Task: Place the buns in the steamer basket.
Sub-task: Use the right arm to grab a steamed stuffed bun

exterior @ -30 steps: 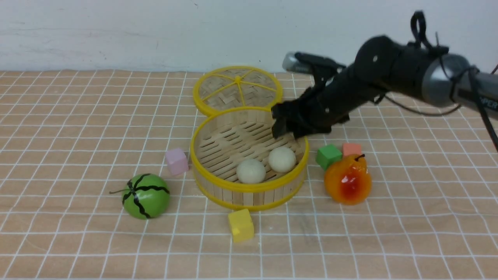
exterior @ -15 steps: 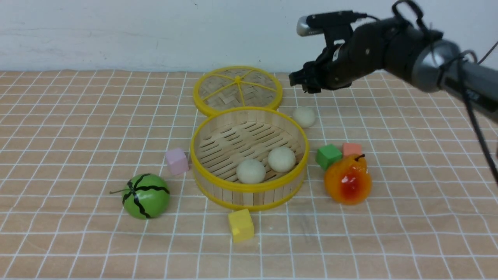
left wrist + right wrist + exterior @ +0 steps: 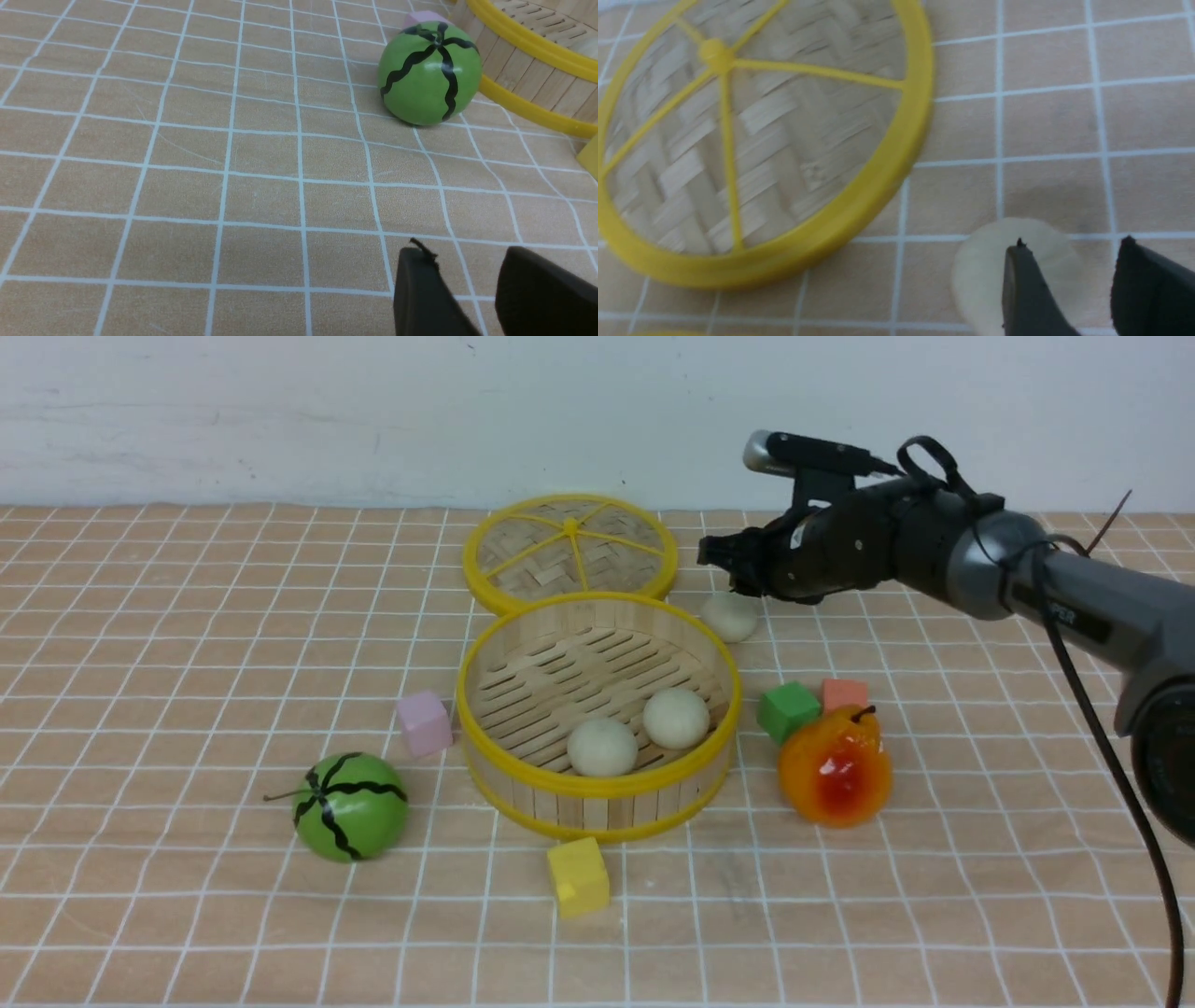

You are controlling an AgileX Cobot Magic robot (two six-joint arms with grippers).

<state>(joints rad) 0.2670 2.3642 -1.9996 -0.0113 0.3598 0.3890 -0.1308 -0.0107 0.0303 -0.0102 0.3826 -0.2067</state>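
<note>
The steamer basket (image 3: 597, 791) stands mid-table with two buns (image 3: 603, 747) (image 3: 676, 719) on its slatted floor. A third bun (image 3: 730, 617) lies on the cloth behind the basket's right rim. My right gripper (image 3: 738, 565) hovers just above and behind that bun, jaws apart and holding nothing. In the right wrist view this bun (image 3: 980, 275) shows under and between the right gripper (image 3: 1073, 245) tips. The left gripper (image 3: 462, 252) is open and empty, low over the cloth, with the basket (image 3: 528, 46) beyond it.
The flat woven lid (image 3: 569, 553) (image 3: 752, 140) lies behind the basket. A green melon (image 3: 350, 805) (image 3: 430, 74) sits front left, an orange-red pear (image 3: 834, 765) right. Pink (image 3: 425, 722), yellow (image 3: 578, 875), green (image 3: 789, 709) and orange (image 3: 845, 693) cubes ring the basket.
My right gripper lifted off the basket's back right rim, uncovering the third bun, swung back and right, then dropped toward that bun. Its jaws have narrowed.
</note>
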